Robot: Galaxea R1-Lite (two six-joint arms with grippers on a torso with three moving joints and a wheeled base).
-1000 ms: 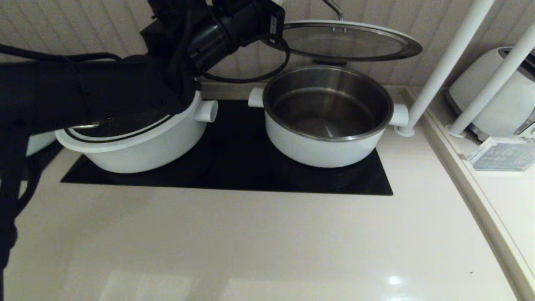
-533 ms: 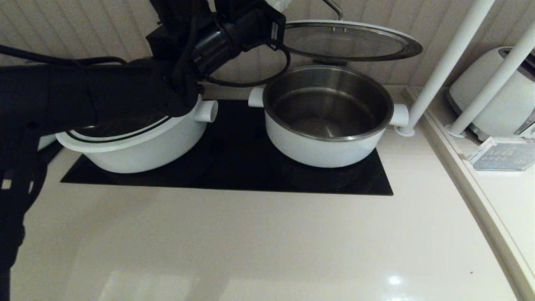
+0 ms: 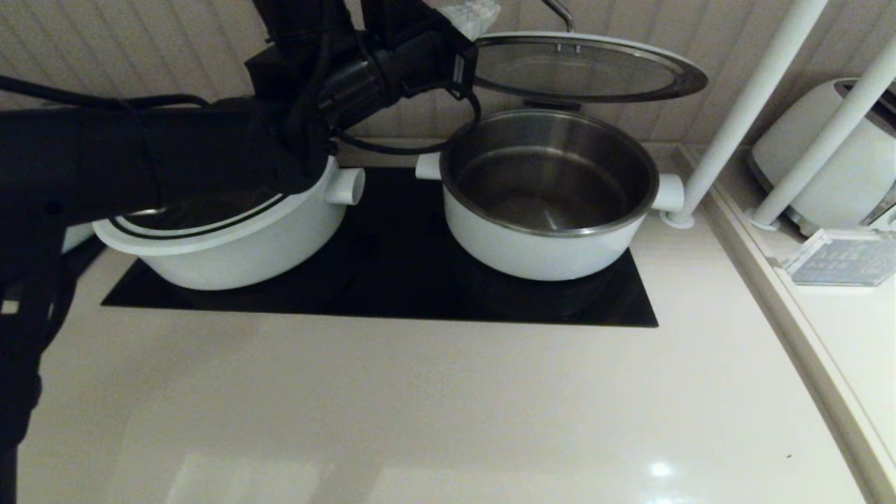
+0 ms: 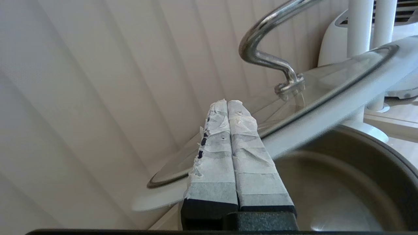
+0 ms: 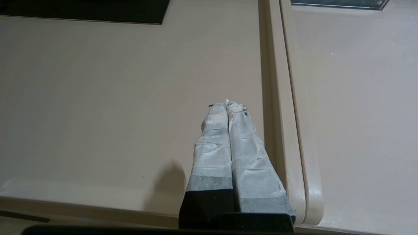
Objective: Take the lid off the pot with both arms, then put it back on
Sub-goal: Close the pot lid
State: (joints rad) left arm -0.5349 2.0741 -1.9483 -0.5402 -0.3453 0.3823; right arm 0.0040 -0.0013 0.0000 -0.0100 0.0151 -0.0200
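Observation:
The pot stands open on the right of the black cooktop, its steel inside bare. The lid hangs nearly level above it, over the steel bracket on the pot's back rim; its steel handle rises from the glass. My left gripper is shut and empty at the lid's left edge. In the left wrist view its taped fingers lie across the lid's white rim, above the pot; contact cannot be told. My right gripper is shut and empty over the counter.
A second white pot with its lid on stands on the left of the cooktop, partly under my left arm. White posts, a white appliance and a clear stand are at the right. A raised strip edges the counter.
My left arm has shifted a little to the right, bringing its taped tip further into view at the lid's left edge. The lid and the pot have not moved.

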